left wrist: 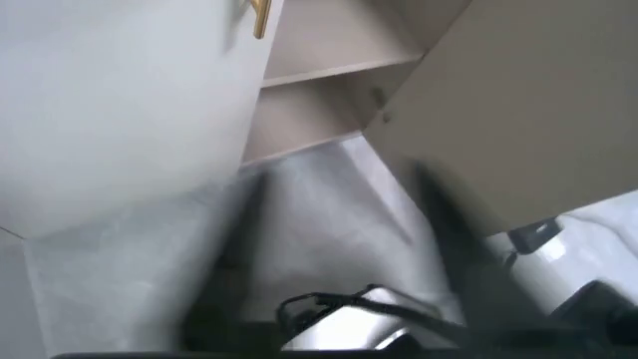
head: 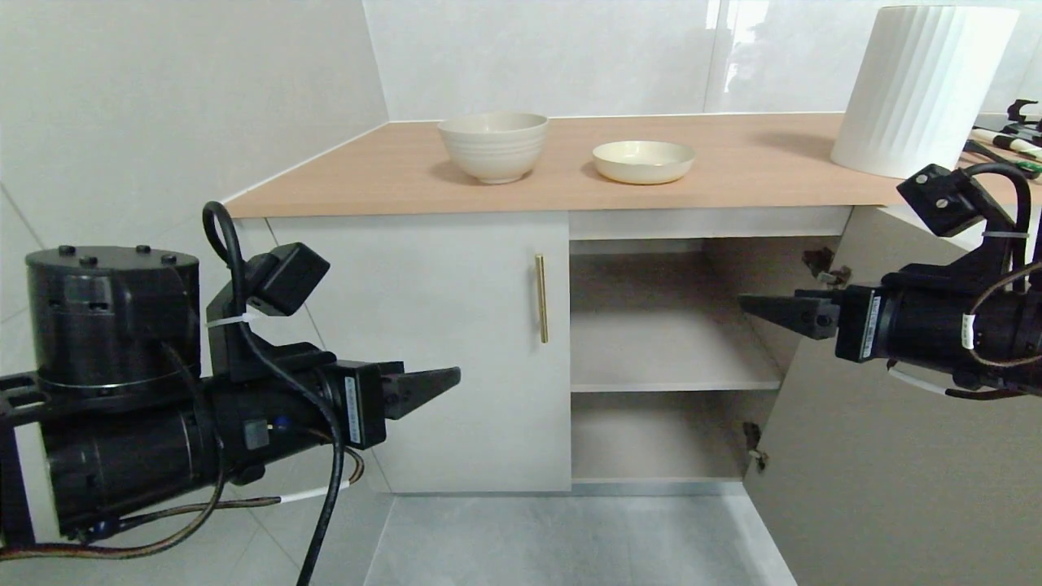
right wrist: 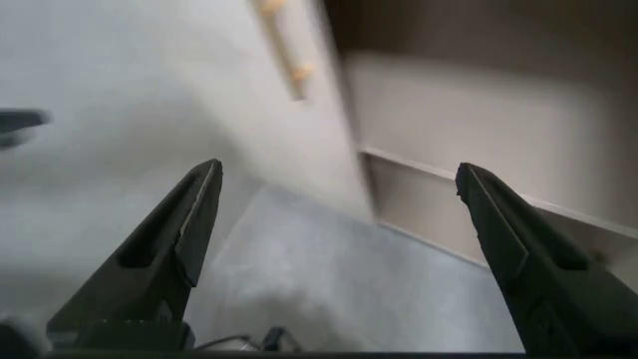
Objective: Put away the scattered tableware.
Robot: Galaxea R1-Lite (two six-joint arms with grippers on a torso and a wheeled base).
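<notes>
Tableware here means two pieces: a cream ribbed ceramic bowl to the left and a cream shallow round dish just right of it. Both stand upright and apart on the light wooden countertop, toward its near side. Neither is held.

Below them the white cabinet's right door is swung wide, baring a pale middle shelf — likely the place meant for them. The left door, with its slim brass bar handle, is closed.

The right gripper hangs level before the opening, released, its fingers spread wide around nothing. The left gripper sits lower, before the closed door. Blurred dark streaks standing apart suggest it too is released.

Both are well below the counter, so lifting a piece probably comes next. A tall white ribbed cylinder stands far right.
</notes>
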